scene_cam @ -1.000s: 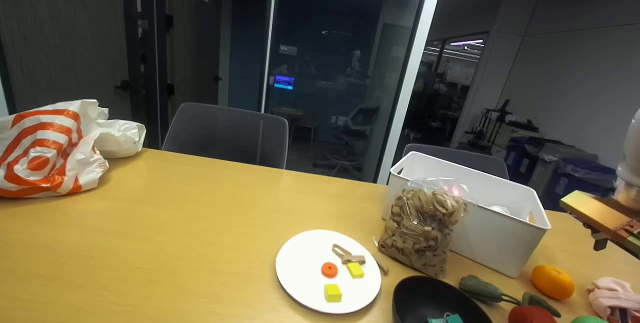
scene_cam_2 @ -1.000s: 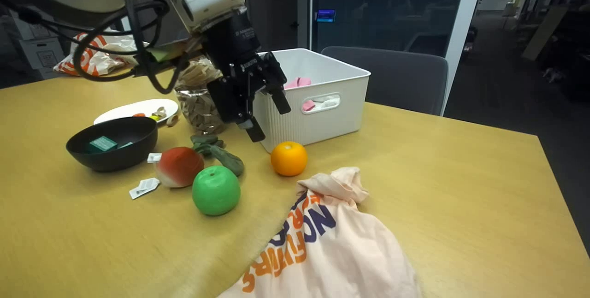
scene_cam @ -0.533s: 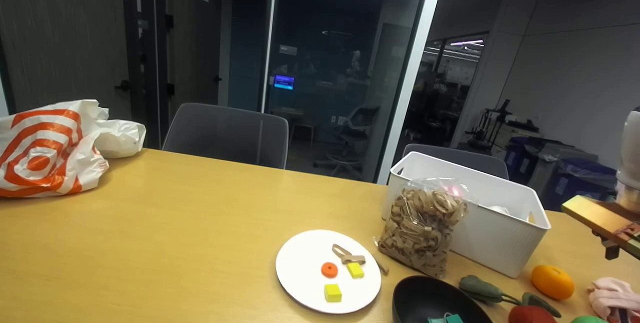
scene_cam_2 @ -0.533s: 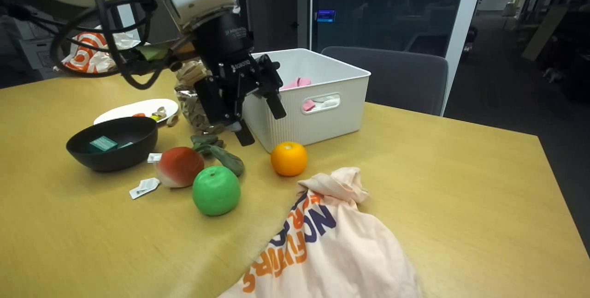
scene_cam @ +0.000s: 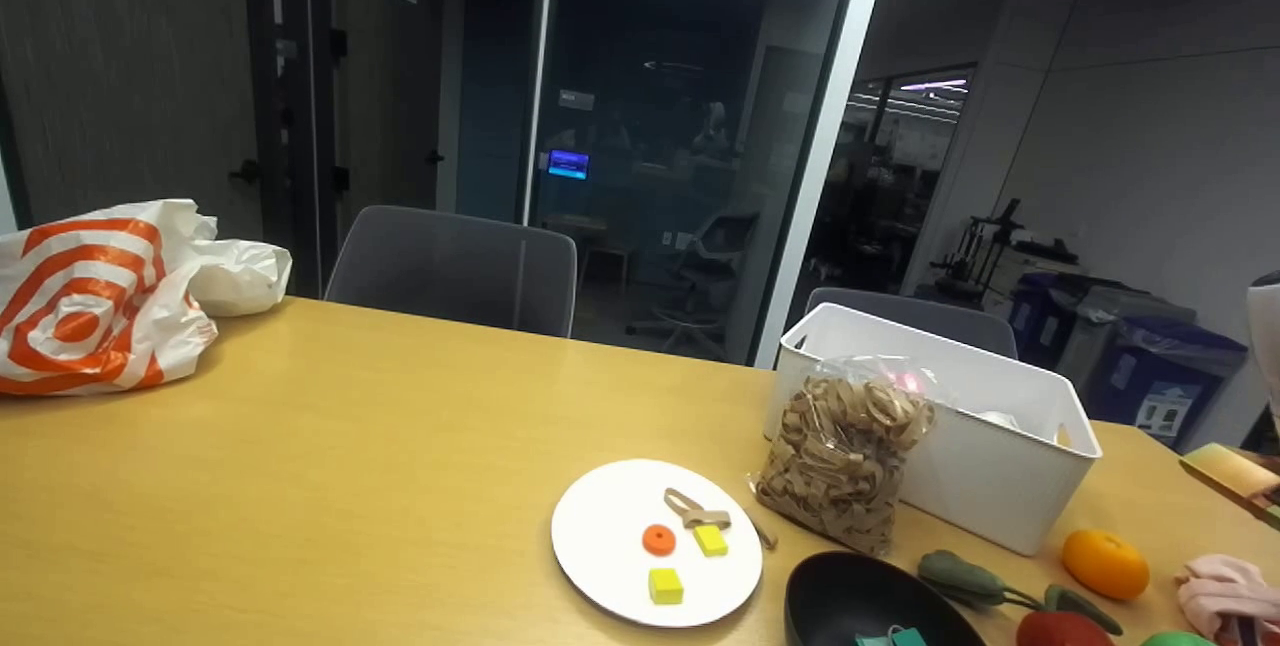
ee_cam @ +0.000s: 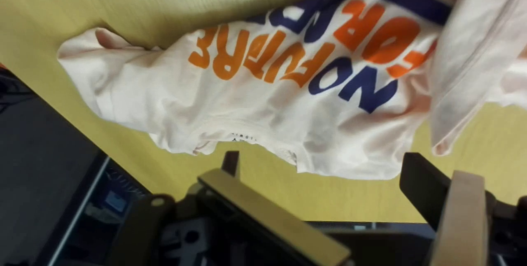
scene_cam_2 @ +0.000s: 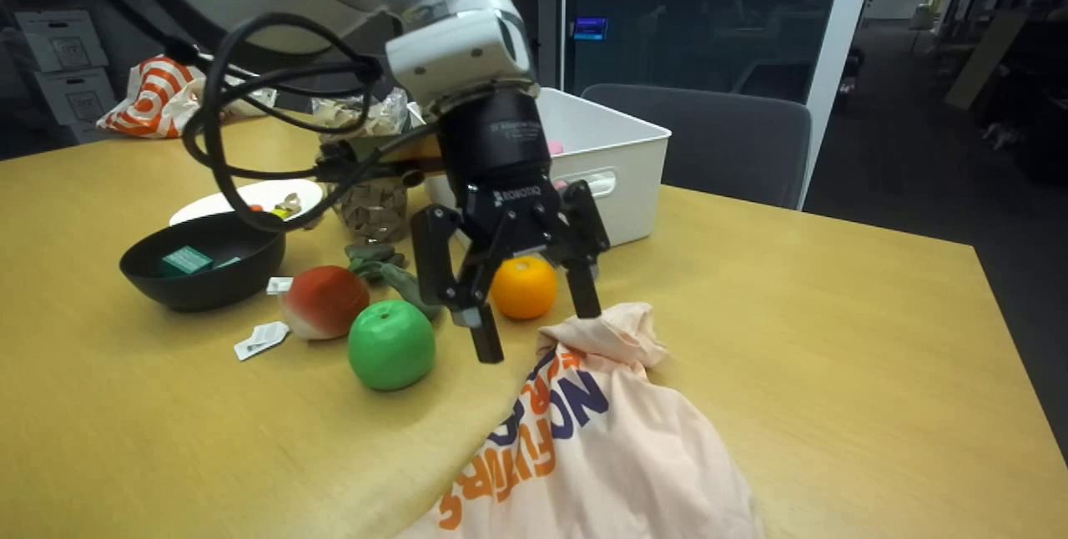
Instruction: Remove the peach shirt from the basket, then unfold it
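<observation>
The peach shirt lies crumpled on the table outside the basket, with orange and dark purple lettering. A small part shows in an exterior view. In the wrist view the shirt is bunched, with its neckline toward the jaws and a fold at the right. My gripper is open and empty, above the table just beyond the twisted end of the shirt. In the wrist view the fingertips are wide apart, with bare table and the shirt's edge between them. The white basket stands behind the gripper.
Pink cloth shows inside the basket. An orange, a green apple, a red-and-white fruit and green leaves lie near the gripper. A black bowl, a white plate and a bag of rubber bands stand further away.
My gripper first moved slightly left, then right and down in an exterior view, from beside the basket toward the shirt. It stayed open. The shirt and the other objects have not moved.
</observation>
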Action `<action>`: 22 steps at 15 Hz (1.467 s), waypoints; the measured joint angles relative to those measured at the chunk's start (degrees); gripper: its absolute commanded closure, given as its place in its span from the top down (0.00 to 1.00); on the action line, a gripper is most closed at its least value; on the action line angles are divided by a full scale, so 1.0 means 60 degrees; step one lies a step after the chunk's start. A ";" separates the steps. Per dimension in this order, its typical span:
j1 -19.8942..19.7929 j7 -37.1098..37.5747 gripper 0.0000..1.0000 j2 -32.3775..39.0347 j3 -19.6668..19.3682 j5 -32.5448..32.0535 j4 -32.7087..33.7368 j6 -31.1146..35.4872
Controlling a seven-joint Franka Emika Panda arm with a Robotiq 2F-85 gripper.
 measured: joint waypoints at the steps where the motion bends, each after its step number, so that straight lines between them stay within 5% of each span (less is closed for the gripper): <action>1: -0.0121 0.0097 1.00 0.0269 -0.0244 0.0022 0.0172 -0.0063; 6: -0.0602 0.0218 1.00 0.1554 -0.1398 0.1344 0.1140 0.0279; 10: -0.0765 0.0094 1.00 0.2522 -0.1867 0.3016 0.1625 0.1562; 11: -0.0765 0.0093 0.82 0.2767 -0.1916 0.3195 0.1694 0.1861; 14: -0.0747 0.0090 0.56 0.3434 -0.1944 0.3563 0.1831 0.2549; 22: -0.0282 0.0193 0.01 0.3494 -0.2381 0.3086 0.2157 0.2894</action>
